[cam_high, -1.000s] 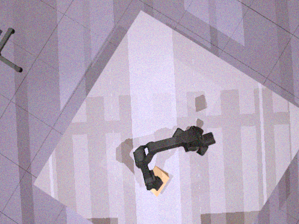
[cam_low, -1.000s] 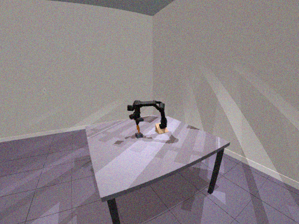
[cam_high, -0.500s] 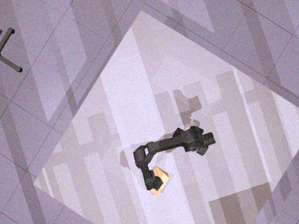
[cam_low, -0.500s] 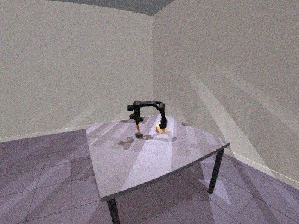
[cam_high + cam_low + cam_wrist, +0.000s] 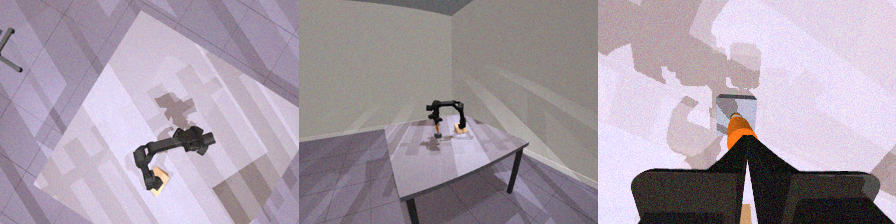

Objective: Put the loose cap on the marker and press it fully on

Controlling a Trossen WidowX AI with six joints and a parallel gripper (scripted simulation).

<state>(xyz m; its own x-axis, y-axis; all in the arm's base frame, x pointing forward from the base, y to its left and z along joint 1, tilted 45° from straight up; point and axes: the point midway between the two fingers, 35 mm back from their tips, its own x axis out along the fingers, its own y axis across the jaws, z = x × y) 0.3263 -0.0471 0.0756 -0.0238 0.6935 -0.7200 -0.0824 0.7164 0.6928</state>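
The holder block (image 5: 437,136) (image 5: 747,112) sits on the table (image 5: 425,177) (image 5: 120,99). The orange marker (image 5: 437,130) (image 5: 737,123) stands in it, leaning slightly in the exterior view. A brighter orange piece, which looks like the cap (image 5: 735,136), is at its upper end; whether it is fully on cannot be told. My gripper (image 5: 436,124) (image 5: 747,139) is shut with nothing between its fingers. Its fingertips are at the top of the orange piece, hiding part of it; contact or a small gap cannot be told. In the top view the arm hides the marker and holder.
The arm's base stands on a light wooden block (image 5: 164,177) (image 5: 459,129). The arm reaches from there over the table to the holder. Patchy shadows lie across the table top. A grey stand (image 5: 11,64) is on the floor at the left of the top view.
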